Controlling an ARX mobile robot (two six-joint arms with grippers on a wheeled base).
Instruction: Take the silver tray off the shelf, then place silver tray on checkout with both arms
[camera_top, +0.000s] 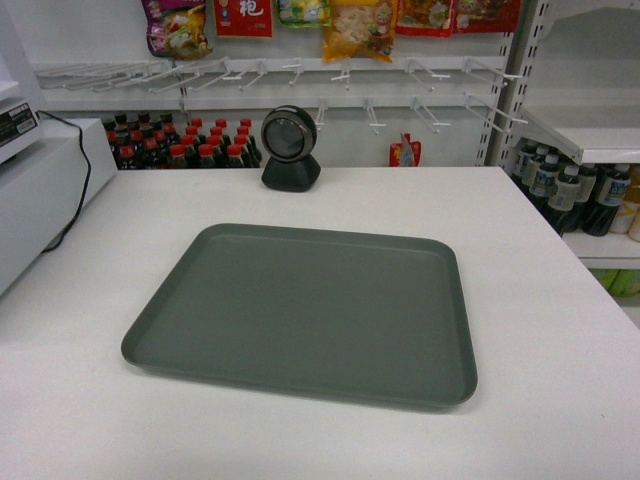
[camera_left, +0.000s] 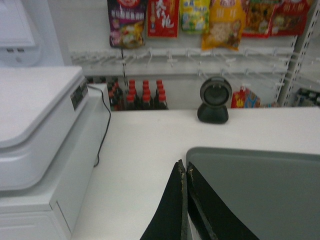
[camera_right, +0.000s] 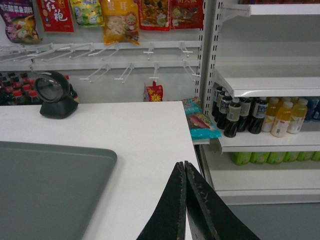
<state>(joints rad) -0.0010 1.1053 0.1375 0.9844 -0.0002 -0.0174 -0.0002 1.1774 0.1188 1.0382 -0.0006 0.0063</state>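
The silver tray (camera_top: 310, 310) lies flat on the white checkout (camera_top: 520, 260), its matte grey-green face bare. Neither arm shows in the head view. In the left wrist view my left gripper (camera_left: 184, 169) is shut with nothing in it, its tips above the counter right at the tray's (camera_left: 260, 190) far left corner. My right gripper (camera_right: 184, 165) is also shut and empty, hanging over the checkout's (camera_right: 145, 135) right edge, well to the right of the tray (camera_right: 45, 190). The shelf (camera_right: 270, 85) stands to the right, its white board bare.
A round black scanner (camera_top: 290, 148) stands behind the tray. A white register (camera_left: 40, 125) with a black cable (camera_left: 102, 125) fills the counter's left side. Dark bottles (camera_top: 185, 145) line up behind the counter; drink bottles (camera_right: 260, 115) fill the lower right shelf. Snack bags (camera_top: 360, 25) hang above.
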